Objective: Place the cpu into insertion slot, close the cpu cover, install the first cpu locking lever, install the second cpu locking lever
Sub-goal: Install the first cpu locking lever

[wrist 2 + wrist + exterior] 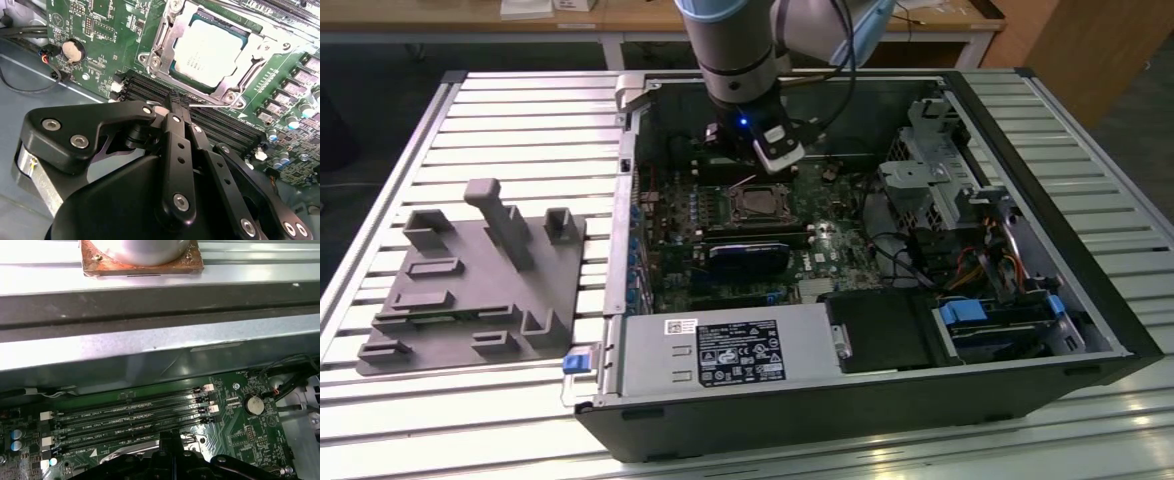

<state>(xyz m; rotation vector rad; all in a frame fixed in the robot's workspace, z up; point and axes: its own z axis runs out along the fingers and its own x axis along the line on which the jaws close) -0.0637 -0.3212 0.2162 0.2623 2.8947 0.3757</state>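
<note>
Second wrist view gave the clearest account of progress: the cpu point(207, 50) lay flat in its slot on the green circuit board point(100, 30). The cover point(167, 37) was folded down around it, its metal frame bordering the chip on every side that showed. By that showing, the first two steps looked done. The jaws were pressed together, their tips down beside the edge of the cover that faced the memory slots point(235, 127). They sat right at the end of a thin silver lever point(215, 105) that ran along that edge. Whether the tips pinched the lever or merely pushed against it could not be told, nor whether it was hooked under its catch. The work therefore appeared to stand at the lever stage, with neither lever plainly locked. In the exterior view the arm point(736, 50) reached down into the open computer case point(1067, 250) on the bench point(520, 110), ending just beside the slot point(734, 207). A grey parts holder point(467, 290) sat on the bench to the exterior view's left of the case, well apart from the work.
</note>
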